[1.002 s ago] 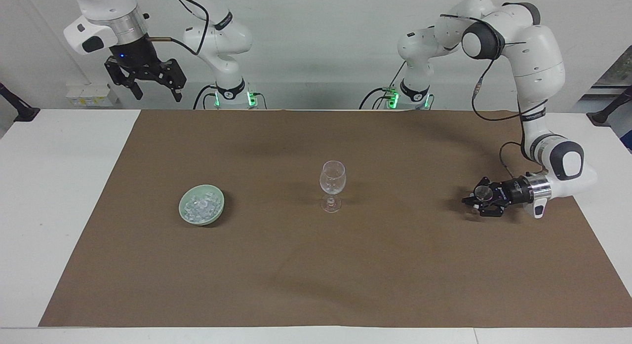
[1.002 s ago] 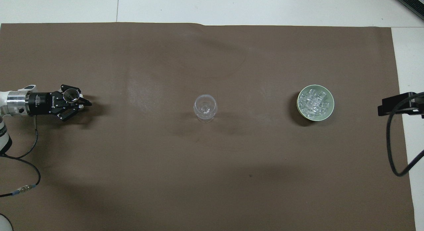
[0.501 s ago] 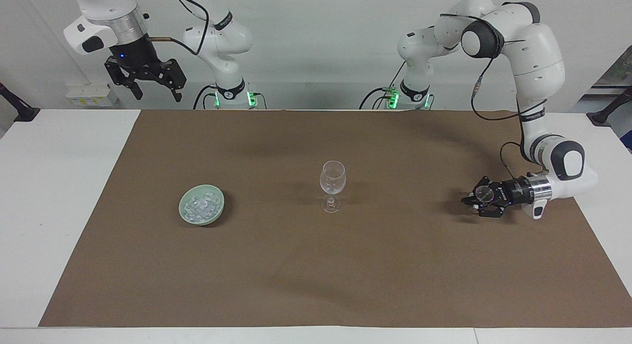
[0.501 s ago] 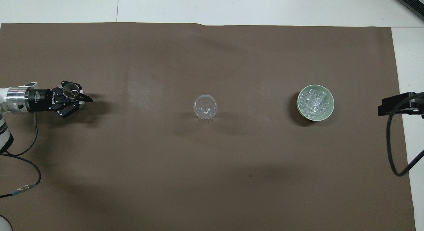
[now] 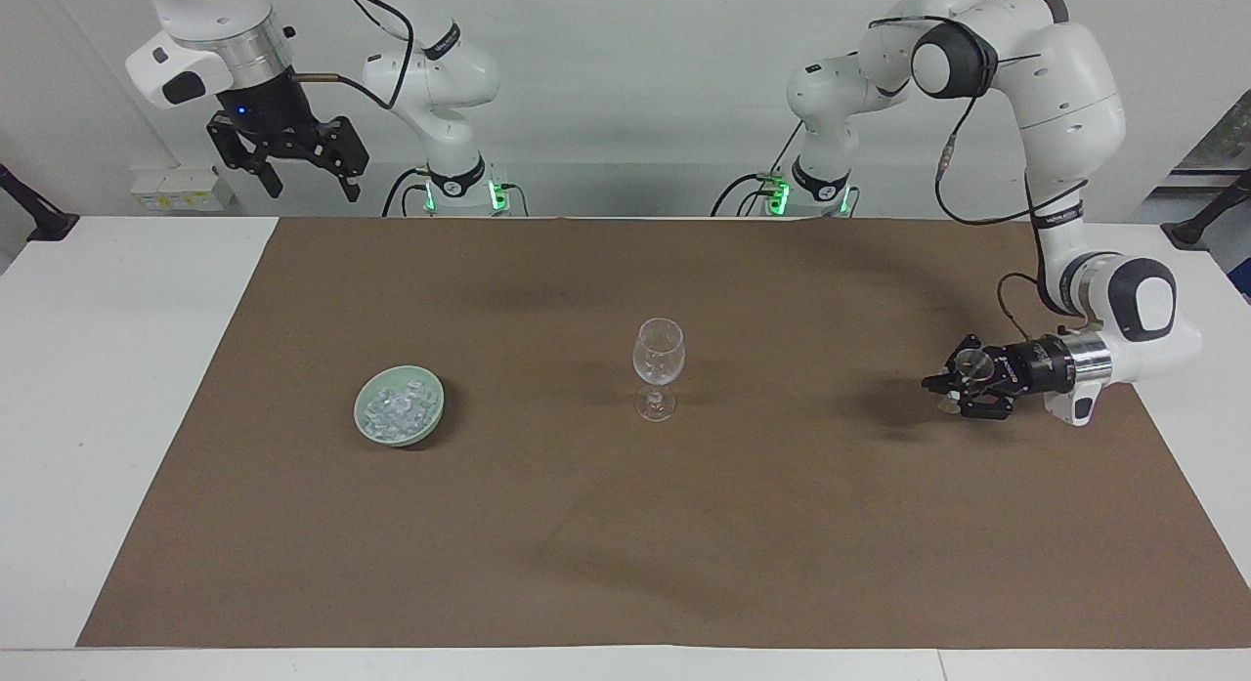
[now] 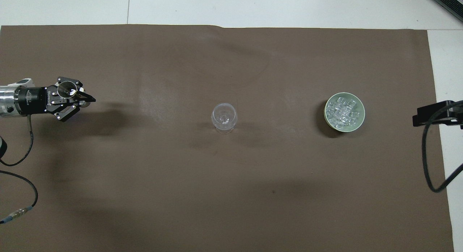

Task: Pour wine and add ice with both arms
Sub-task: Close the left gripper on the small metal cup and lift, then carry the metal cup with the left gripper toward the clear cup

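A clear stemmed wine glass (image 5: 659,357) stands upright mid-cloth; it also shows in the overhead view (image 6: 224,116). A pale green bowl (image 5: 430,400) heaped with ice (image 5: 395,409) sits toward the right arm's end, seen from above as the bowl (image 6: 360,119) and the ice (image 6: 343,110). My left gripper (image 5: 950,386) is shut on the stem of another clear wine glass and holds it upright well above the cloth at the left arm's end; the overhead view shows the gripper (image 6: 81,100) and the glass (image 6: 67,88). No wine shows. My right gripper (image 5: 291,169) waits open, high above the right arm's end of the table.
A brown cloth (image 5: 625,525) covers most of the white table (image 5: 117,388). The left arm's black cable (image 6: 21,172) hangs low over the cloth at its own end. A black part and cable of the right arm (image 6: 434,114) show at the overhead view's edge.
My left gripper has risen off the cloth with its wine glass and drawn slightly back toward its own end. The right arm, standing glass and bowl have not moved.
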You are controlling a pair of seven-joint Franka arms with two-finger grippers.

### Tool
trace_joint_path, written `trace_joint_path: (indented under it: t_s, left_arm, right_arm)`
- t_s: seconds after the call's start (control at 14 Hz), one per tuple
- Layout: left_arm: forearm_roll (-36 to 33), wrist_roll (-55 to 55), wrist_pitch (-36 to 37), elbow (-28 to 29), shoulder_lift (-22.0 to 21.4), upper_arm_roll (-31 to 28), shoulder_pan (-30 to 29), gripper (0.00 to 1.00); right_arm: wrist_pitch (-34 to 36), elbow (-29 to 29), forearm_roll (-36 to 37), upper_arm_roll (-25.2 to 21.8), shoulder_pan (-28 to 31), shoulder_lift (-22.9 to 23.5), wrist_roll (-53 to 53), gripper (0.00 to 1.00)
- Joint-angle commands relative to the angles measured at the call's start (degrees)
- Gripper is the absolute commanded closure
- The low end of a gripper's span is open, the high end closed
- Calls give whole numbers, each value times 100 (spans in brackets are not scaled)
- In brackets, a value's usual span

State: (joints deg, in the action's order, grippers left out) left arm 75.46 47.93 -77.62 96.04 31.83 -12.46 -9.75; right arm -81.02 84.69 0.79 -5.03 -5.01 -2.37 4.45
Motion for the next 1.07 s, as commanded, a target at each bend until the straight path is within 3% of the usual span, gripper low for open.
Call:
trace_joint_path:
  t_s: [0.0, 0.5, 1.0]
  left_arm:
    - [83, 234, 10, 116, -474, -81, 297, 100]
    - [56, 717, -34, 300, -923, -99, 596, 100]
    - [56, 1165, -1122, 1082, -1705, 190, 1054, 100]
  right_arm:
    - [78, -58, -9, 2, 17, 9, 91, 0]
    - [78, -58, -9, 2, 17, 9, 91, 0]
    - [78, -58, -9, 2, 17, 9, 91, 0]
